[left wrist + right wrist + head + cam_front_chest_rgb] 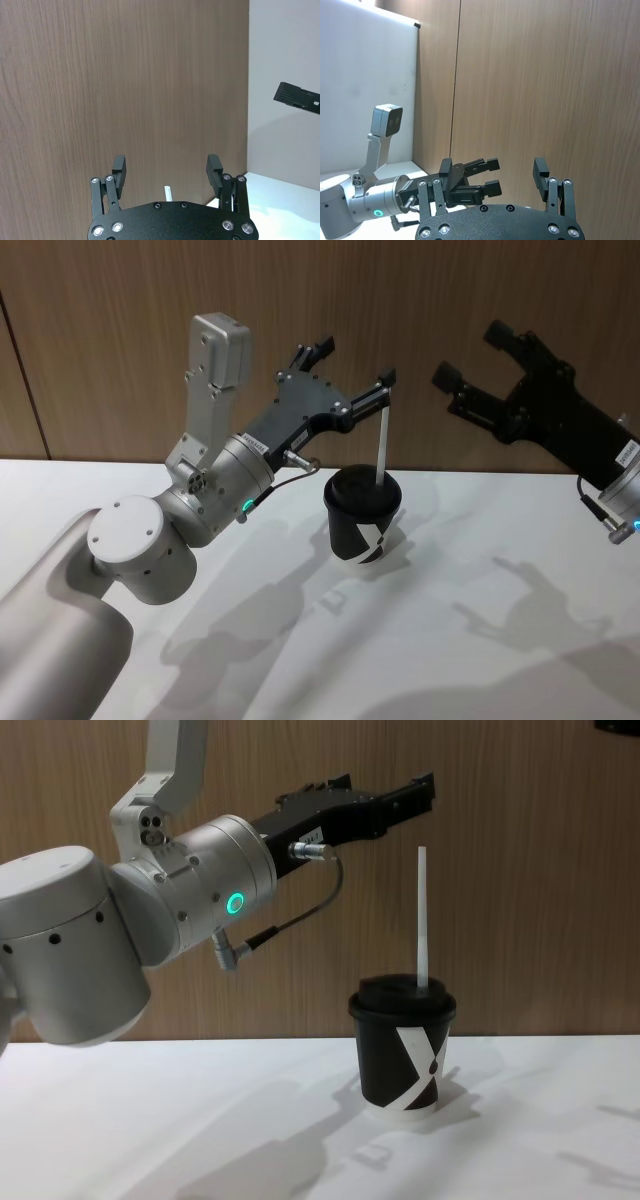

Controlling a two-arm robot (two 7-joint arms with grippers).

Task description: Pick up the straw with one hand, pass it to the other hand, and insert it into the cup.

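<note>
The left pincer (356, 362) hangs above the cup (363, 515), fingers apart, one fingertip beside the straw's (382, 445) top without gripping it. The straw stands in the cup's lid, on the white table (480, 640). The right pincer (480, 358) hovers well apart, fingers spread.

white table (480, 660), wooden wall (120, 330) behind
</note>
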